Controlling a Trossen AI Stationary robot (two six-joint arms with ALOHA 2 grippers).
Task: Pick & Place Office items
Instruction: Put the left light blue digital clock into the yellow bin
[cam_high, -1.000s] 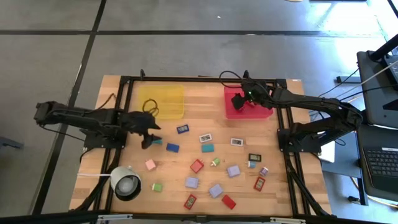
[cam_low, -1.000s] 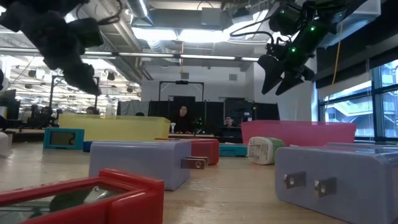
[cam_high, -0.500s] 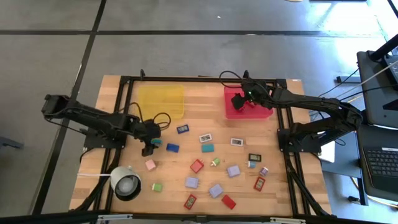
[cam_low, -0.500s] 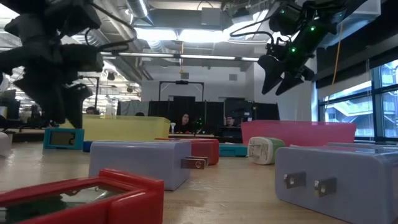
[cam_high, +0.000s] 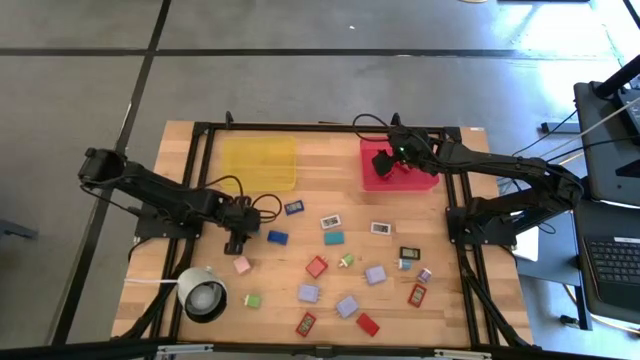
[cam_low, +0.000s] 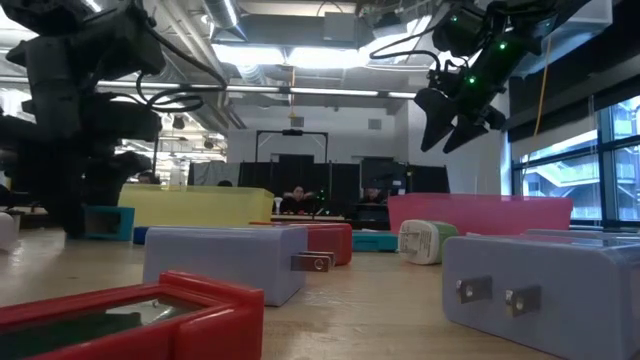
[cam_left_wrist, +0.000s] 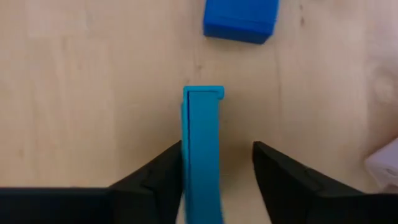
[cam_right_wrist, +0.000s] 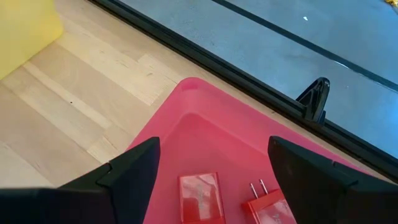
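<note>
A teal flat block (cam_left_wrist: 202, 155) stands on its edge on the wooden table, left of centre (cam_high: 252, 228). My left gripper (cam_left_wrist: 217, 168) points down over it, open, with the block between its fingers; in the low view the gripper (cam_low: 80, 205) hides part of the block (cam_low: 108, 222). My right gripper (cam_right_wrist: 214, 180) hangs open and still above the red tray (cam_high: 398, 170), touching nothing. Two red items (cam_right_wrist: 200, 196) lie in that tray. Several other office items lie scattered across the table's middle and near side. My left gripper comes from above, pointing down, its fingers on either side of the teal block. One finger (cam_left_wrist: 161, 174) lies against one broad face of the block (cam_left_wrist: 185, 155); the other finger (cam_left_wrist: 280, 177) stands a little apart from the opposite face. The block stands upright on its edge on the table.
A blue block (cam_left_wrist: 241, 18) lies just to the right of the teal one and a pink block (cam_high: 241, 265) nearer the front. The yellow tray (cam_high: 260, 163) sits at the far left, and a white cylinder (cam_high: 203, 295) at the near left. Black frame rails border the table.
My left gripper has come down to the table, shifted slightly toward the near edge and rolled, so that its fingers now stand around the teal block. The block has kept its place, upright.
</note>
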